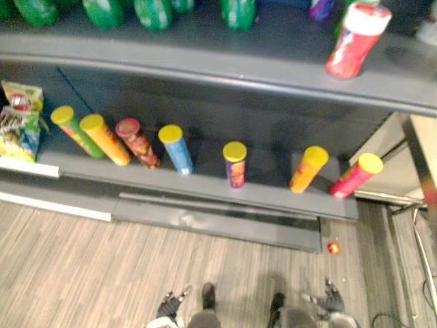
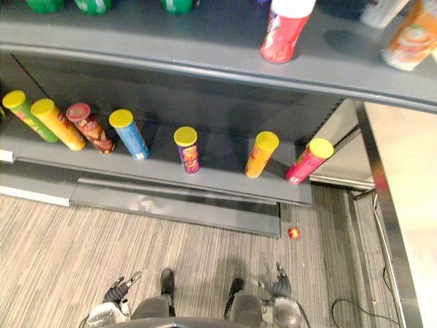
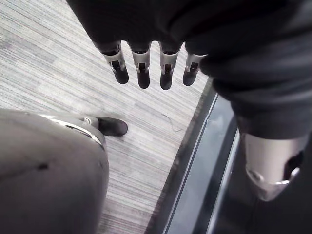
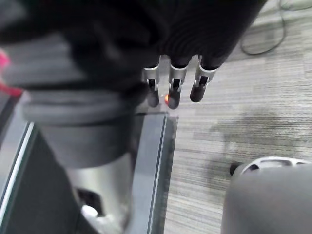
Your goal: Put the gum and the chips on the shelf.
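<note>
Striped floor (image 1: 82,260) lies open and bare from the left edge across to the shelf's grey plinth (image 1: 218,222), which juts forward of the lower shelf (image 1: 205,186). At the far left of that shelf stand snack bags (image 1: 19,126). Beside them runs a row of chip cans (image 1: 235,164), all upright near the front edge. The left four stand close together, and the right three are spread out with wide bare gaps between them. The upper shelf (image 1: 205,72) overhangs the row. It carries green bottles (image 1: 153,12) on the left and a red can (image 1: 356,39) on the right, with free room between.

The left robot hand (image 1: 172,302) hangs low over the floor, its fingers (image 3: 142,73) straight and holding nothing. The right robot hand (image 1: 332,299) hangs the same way, fingers (image 4: 174,83) straight, empty and touching nothing. A small red item (image 1: 334,248) lies on the floor just off the plinth's right corner. Whether it is the gum cannot be told.
</note>
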